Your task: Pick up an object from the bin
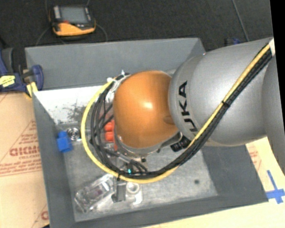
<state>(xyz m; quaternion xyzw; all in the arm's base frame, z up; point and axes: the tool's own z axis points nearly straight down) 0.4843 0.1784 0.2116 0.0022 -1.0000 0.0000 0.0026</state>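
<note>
My gripper (121, 188) reaches down near the bin's front, just under the arm's wrist, and most of it is hidden. It is right beside a clear crumpled plastic piece (93, 194) lying on the floor at the front left. A small pale round thing (134, 192) lies close on the gripper's right side. Whether either of them is touched I cannot tell. Further back on the left, a small blue block (63, 142) lies near the wall, with a small shiny metal piece (74, 134) next to it.
The arm and its orange cover hang over the middle of the bin and hide the floor there. Something red (108, 131) peeks out beneath the cover's left edge. Bare grey floor shows at the front right.
</note>
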